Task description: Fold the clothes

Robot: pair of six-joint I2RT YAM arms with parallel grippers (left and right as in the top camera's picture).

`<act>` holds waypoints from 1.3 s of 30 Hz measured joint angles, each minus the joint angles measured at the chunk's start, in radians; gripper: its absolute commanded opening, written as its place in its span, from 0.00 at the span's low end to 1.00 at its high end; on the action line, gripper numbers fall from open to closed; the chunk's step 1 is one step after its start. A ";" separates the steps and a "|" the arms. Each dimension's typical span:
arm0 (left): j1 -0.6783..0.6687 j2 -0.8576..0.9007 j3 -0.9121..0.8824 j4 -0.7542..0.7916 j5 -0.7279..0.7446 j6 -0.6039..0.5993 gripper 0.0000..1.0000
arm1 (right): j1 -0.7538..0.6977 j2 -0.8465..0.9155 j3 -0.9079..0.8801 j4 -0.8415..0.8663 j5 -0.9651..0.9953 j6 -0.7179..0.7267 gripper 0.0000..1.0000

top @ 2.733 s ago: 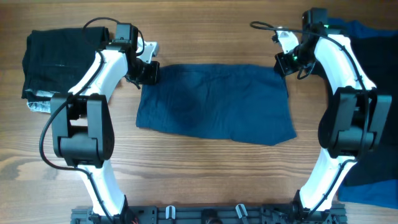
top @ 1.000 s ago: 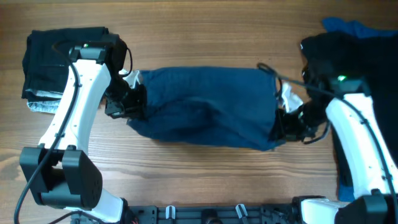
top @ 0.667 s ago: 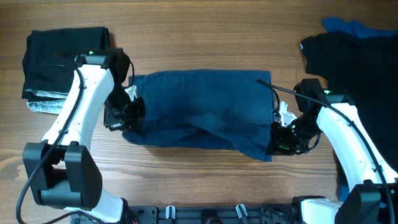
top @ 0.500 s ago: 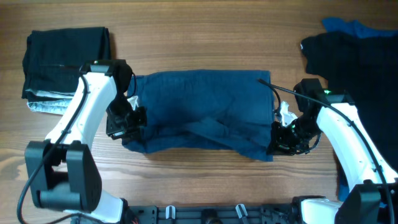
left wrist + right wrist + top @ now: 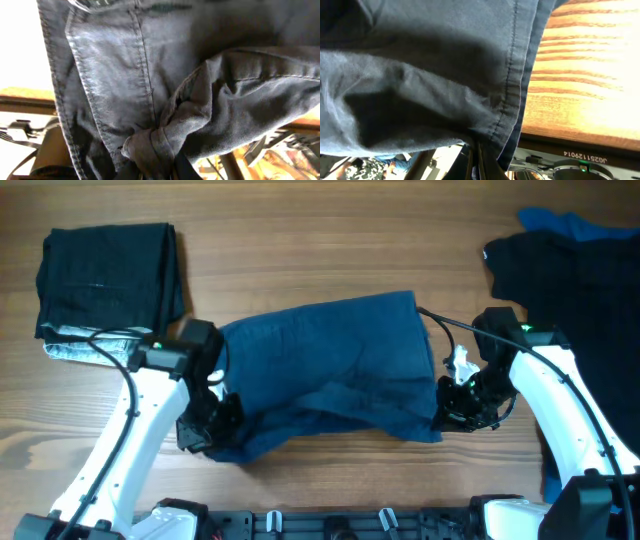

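Pinching a bunched corner of the shorts (image 5: 330, 370), your left tool (image 5: 208, 432) sits at their near-left edge, with cloth gathered between its fingers. Your right tool (image 5: 448, 408) is pressed together on the hem at the right edge. Shorts lie rumpled mid-worktop (image 5: 320, 240), partly doubled over. 1 black stack (image 5: 105, 275) far left, dark pile (image 5: 580, 290) far right.
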 measured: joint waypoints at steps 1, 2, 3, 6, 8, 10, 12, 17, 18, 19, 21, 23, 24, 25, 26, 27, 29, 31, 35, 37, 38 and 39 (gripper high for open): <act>-0.023 0.000 -0.024 0.001 0.004 -0.012 0.16 | 0.000 0.000 0.000 0.000 0.006 0.009 0.04; -0.043 0.000 -0.043 0.002 0.008 -0.025 0.16 | 0.000 0.000 0.000 0.000 0.013 0.017 0.04; -0.065 0.000 -0.060 0.005 0.011 -0.034 0.17 | 0.000 0.000 0.000 0.000 0.020 0.024 0.04; -0.114 0.000 -0.099 0.005 0.012 -0.061 0.24 | 0.000 0.000 0.000 0.000 0.026 0.031 0.05; -0.142 0.000 -0.114 0.009 0.014 -0.077 0.33 | 0.000 0.000 0.000 0.000 0.031 0.035 0.23; -0.154 0.000 -0.114 0.008 0.015 -0.089 0.52 | 0.000 0.000 0.000 0.000 0.034 0.046 0.54; -0.169 0.000 -0.114 0.000 0.026 -0.096 0.74 | 0.000 0.000 0.000 -0.004 0.036 0.046 0.64; -0.231 0.000 -0.114 -0.031 0.044 -0.091 1.00 | 0.000 0.000 0.084 -0.063 0.043 0.011 0.70; -0.237 0.000 -0.114 -0.029 0.047 -0.092 1.00 | 0.000 0.000 0.137 -0.062 0.047 0.003 0.69; -0.238 0.000 -0.114 -0.029 0.048 -0.092 1.00 | 0.000 0.000 0.179 -0.064 0.049 -0.002 0.68; -0.238 0.000 -0.105 -0.013 0.048 -0.092 1.00 | 0.000 0.000 0.288 -0.051 0.052 -0.010 0.62; -0.238 0.000 -0.050 0.050 0.048 -0.092 0.98 | 0.000 0.000 0.378 -0.018 0.055 -0.011 0.57; -0.238 0.000 -0.024 0.085 0.048 -0.092 0.98 | 0.000 0.000 0.396 -0.007 0.055 -0.007 0.57; -0.238 0.000 0.002 0.132 0.045 -0.092 0.81 | 0.000 0.000 0.417 0.007 0.055 -0.007 0.56; -0.237 0.000 0.031 0.201 0.035 -0.092 0.53 | 0.000 0.002 0.428 0.013 0.055 -0.006 0.55; -0.233 0.000 0.057 0.261 0.028 -0.095 0.23 | 0.001 0.010 0.435 0.017 0.055 -0.006 0.54; -0.200 -0.002 0.068 0.375 0.016 -0.093 0.04 | 0.010 0.046 0.440 0.029 0.064 -0.007 0.53; -0.129 -0.002 0.072 0.451 -0.014 -0.092 0.04 | 0.024 0.129 0.443 0.045 0.088 -0.007 0.49; 0.016 0.074 0.076 0.515 -0.043 -0.072 0.04 | 0.027 0.310 0.491 0.152 0.107 -0.014 0.39; 0.057 0.153 0.077 0.524 -0.048 -0.051 0.04 | 0.028 0.373 0.497 0.269 0.114 -0.038 0.39; 0.072 0.204 0.077 0.535 -0.051 -0.039 0.04 | 0.029 0.397 0.499 0.315 0.117 -0.056 0.39; 0.079 0.240 0.077 0.547 -0.055 -0.031 0.04 | 0.031 0.413 0.500 0.363 0.119 -0.071 0.39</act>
